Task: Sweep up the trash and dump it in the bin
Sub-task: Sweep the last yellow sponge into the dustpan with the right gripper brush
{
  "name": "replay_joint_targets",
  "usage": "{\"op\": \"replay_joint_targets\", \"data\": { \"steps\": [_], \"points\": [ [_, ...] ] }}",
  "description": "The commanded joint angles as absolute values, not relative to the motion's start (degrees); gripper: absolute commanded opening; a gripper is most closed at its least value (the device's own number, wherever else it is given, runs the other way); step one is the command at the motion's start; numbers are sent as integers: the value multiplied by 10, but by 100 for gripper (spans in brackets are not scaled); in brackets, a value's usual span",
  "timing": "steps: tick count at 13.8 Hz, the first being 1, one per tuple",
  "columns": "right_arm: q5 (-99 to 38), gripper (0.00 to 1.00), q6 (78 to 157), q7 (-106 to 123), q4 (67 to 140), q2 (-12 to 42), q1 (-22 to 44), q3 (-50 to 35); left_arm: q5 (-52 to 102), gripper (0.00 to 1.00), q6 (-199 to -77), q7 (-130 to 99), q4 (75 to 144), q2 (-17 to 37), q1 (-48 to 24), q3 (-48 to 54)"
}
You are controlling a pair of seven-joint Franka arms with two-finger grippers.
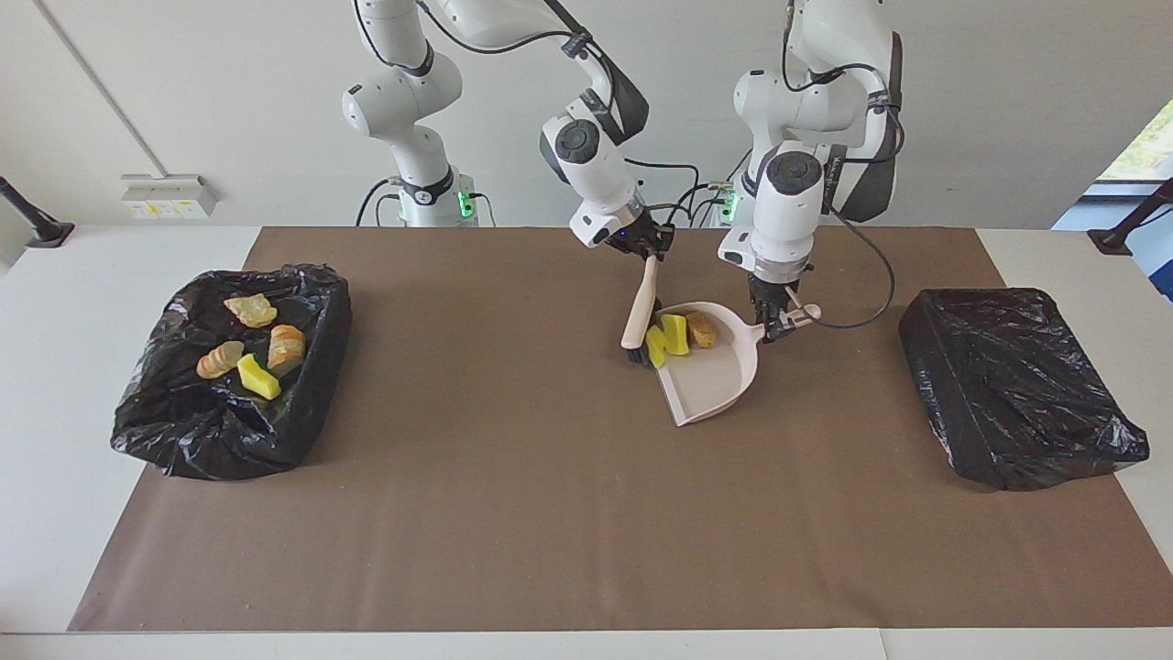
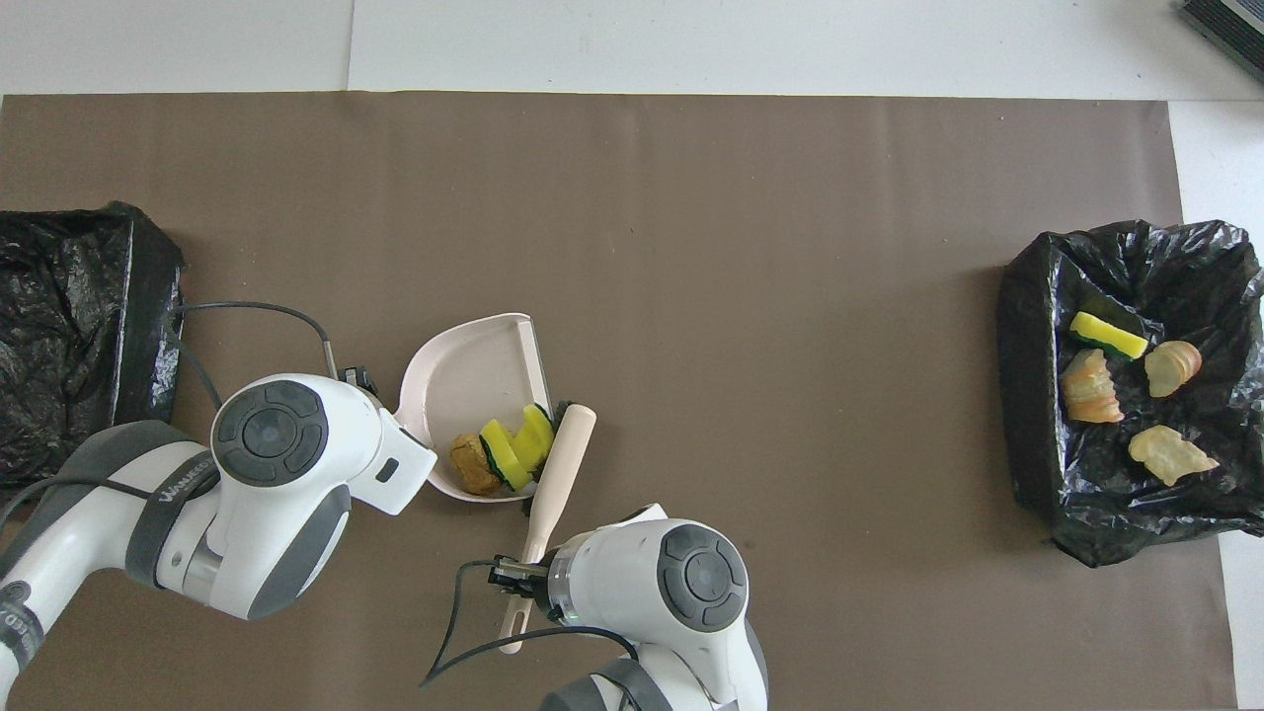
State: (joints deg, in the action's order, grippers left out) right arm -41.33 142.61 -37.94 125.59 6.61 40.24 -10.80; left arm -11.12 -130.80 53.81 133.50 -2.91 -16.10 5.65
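My right gripper [image 1: 647, 249] is shut on the top of the beige brush [image 1: 639, 312], which leans with its black bristles at the open lip of the beige dustpan [image 1: 710, 390]. My left gripper [image 1: 777, 323] is shut on the dustpan's handle. In the overhead view its own wrist hides it. Trash lies in the pan by the lip: two yellow sponge chunks [image 1: 667, 337] pressed together against the bristles, and a brown bread piece [image 1: 703, 328] beside them. From overhead, the sponge chunks [image 2: 515, 446] and the bread piece [image 2: 469, 466] sit inside the dustpan [image 2: 464, 370], with the brush [image 2: 560, 459] alongside.
A black-bagged bin [image 1: 211, 440] at the right arm's end of the table holds several trash pieces [image 1: 261, 344]. A second black-bagged bin [image 1: 1008, 385] stands at the left arm's end. A brown mat [image 1: 550, 513] covers the table.
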Motion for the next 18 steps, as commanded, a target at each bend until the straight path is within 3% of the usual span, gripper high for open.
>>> {"op": "replay_joint_targets", "data": {
  "steps": [1, 3, 10, 18],
  "points": [
    [-442, 0, 1433, -424, 1185, 99, 401, -106, -110, 0, -1324, 538, 1354, -44, -163, 53],
    [-434, 0, 1410, -422, 1166, 96, 386, -105, -110, 0, -1325, 539, 1354, -43, -162, 53],
    [-241, 0, 1220, -314, 1186, 62, 370, -103, -110, 0, -1327, 541, 1347, -39, -159, 52],
    [-210, 0, 1155, -316, 1217, 38, 375, -105, -111, 0, -1318, 548, 1288, -14, -139, 51]
  ]
}}
